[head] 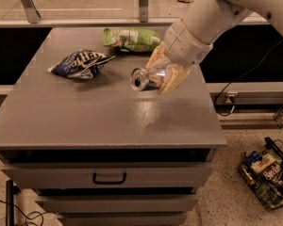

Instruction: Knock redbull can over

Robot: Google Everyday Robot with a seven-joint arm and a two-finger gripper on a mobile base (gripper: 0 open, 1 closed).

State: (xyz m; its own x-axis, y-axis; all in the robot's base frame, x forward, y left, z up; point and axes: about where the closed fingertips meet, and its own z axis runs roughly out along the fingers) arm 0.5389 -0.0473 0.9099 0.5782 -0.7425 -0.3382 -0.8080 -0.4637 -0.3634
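Note:
The redbull can (144, 78) is held on its side above the middle-right of the grey table (99, 119), its silver top with the pull-tab hole facing the front left. My gripper (157, 79) reaches in from the upper right. Its two cream fingers (173, 79) sit on either side of the can's body and are closed on it. The rear of the can is hidden behind the fingers. The can is held in the air, well above the tabletop.
A blue-and-white snack bag (80, 63) lies at the back left of the table. A green-and-white chip bag (131, 39) lies at the back centre. Drawers with a handle (109, 178) are below. A wire basket of items (269, 173) stands on the floor at the right.

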